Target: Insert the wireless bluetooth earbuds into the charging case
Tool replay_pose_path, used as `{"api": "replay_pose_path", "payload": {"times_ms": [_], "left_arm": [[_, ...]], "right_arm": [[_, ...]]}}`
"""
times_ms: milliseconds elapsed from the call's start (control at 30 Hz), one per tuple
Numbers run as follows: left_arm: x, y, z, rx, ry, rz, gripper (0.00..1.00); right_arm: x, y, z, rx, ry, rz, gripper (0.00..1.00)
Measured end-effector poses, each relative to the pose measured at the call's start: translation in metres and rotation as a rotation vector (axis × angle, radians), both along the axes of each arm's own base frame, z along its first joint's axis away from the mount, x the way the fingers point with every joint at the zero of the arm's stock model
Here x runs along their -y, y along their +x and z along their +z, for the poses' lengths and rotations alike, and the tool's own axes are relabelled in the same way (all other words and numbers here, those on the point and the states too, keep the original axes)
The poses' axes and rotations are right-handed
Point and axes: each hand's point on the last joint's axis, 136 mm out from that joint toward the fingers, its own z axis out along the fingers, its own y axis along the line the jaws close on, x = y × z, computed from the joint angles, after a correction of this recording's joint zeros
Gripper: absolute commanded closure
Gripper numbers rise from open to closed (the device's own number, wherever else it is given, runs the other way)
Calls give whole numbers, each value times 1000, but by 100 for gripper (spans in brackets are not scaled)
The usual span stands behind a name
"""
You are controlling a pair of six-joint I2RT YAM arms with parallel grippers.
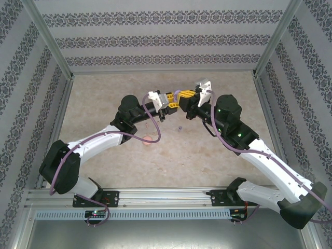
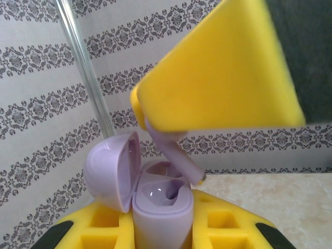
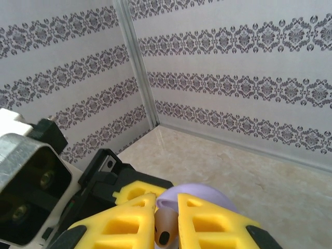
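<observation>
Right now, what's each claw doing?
Left claw: shut on the purple charging case, lid open.
Right claw: shut on a purple earbud.

inspection result: i can read no text, label, brand, number or sign. the lilac charging case is plain on its shell and on its open lid. the earbud just above the case is unmarked. the wall bands behind the case are ornament, not lettering.
</observation>
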Motion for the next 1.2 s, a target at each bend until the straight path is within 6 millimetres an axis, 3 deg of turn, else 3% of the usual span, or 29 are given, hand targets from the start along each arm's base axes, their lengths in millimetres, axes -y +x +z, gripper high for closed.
{"api": "replay_pose_path", "payload": {"times_ms": [333,1200], "left_arm": [[2,-1,4,6,-5,-4,100],[3,-1,1,-10,7,-6,100]], "right_arm": [[8,0,13,32,32,-35,86],[5,8,-5,4,10,-48,88]]}}
